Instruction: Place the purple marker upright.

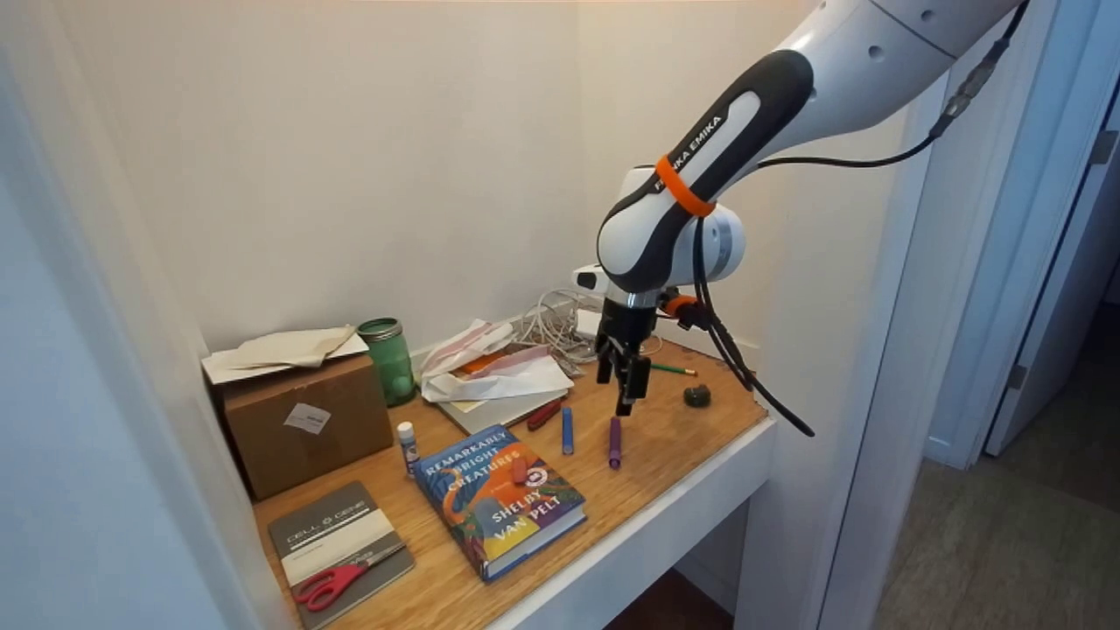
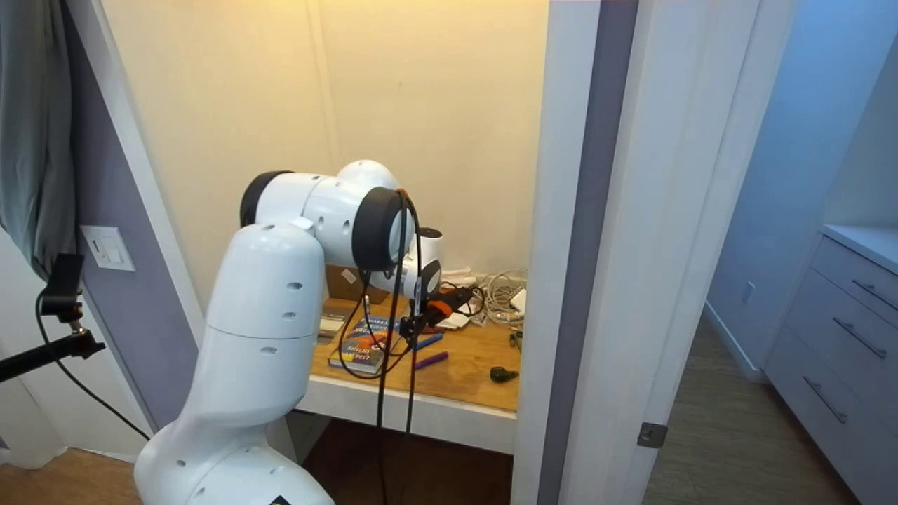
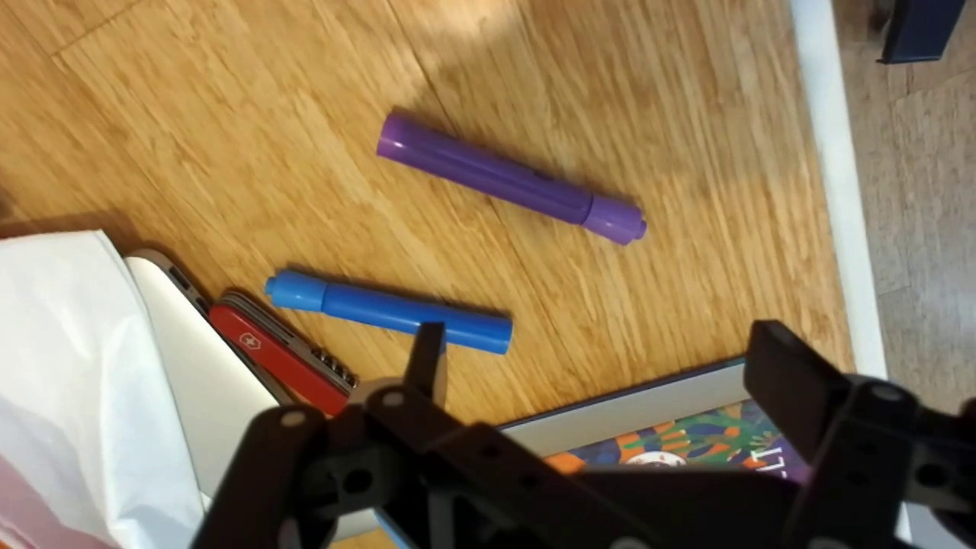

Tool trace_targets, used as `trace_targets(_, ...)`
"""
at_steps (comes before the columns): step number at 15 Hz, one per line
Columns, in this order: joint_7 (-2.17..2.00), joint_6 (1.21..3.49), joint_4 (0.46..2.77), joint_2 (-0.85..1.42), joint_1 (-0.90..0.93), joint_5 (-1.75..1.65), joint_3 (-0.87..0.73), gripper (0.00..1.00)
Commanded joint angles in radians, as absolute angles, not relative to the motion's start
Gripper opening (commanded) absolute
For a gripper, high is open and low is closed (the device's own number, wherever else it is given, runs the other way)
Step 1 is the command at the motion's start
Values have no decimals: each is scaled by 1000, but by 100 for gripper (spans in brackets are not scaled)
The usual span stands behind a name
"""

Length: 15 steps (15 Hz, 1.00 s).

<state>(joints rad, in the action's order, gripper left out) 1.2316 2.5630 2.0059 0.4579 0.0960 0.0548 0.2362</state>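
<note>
The purple marker (image 3: 511,179) lay on its side on the wooden desk (image 1: 665,437), nubbed end towards the front edge, so the standing-up had yet to be done. The gripper (image 3: 598,335) hung over the desk near it, fingers well apart and nothing held between them. What bothered me was that round barrel: one clumsy brush from a fingertip could, I thought, set it rolling. The gap also seemed to run more along the marker than across it, so without a turn the pinch would probably come out poor. And if it were stood on its nub rather than the flat end, or let go while leaning, I reckoned it would topple.

Near it lay a blue marker (image 3: 389,311), close enough for a stray finger to knock. Past that sat a thick book (image 1: 503,499), its raised edge a likely bump for a low sweep. Further back were a red pocketknife (image 3: 278,358), some crumpled white wrapping (image 3: 76,366) and a tangle of pale cables (image 1: 570,348). On the opposite side from the book was a small dark object (image 1: 697,395); I couldn't tell what.
</note>
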Motion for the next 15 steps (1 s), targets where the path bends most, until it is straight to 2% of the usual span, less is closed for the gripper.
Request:
trace_targets(1,1229,2560,1990,476,79,41,255,100)
trace_targets(5,1240,2560,1973,490,75,41,256,100)
trace_targets(11,1255,2427,1966,492,106,-48,239,100)
trace_targets(15,1247,2440,1961,515,141,-144,225,100)
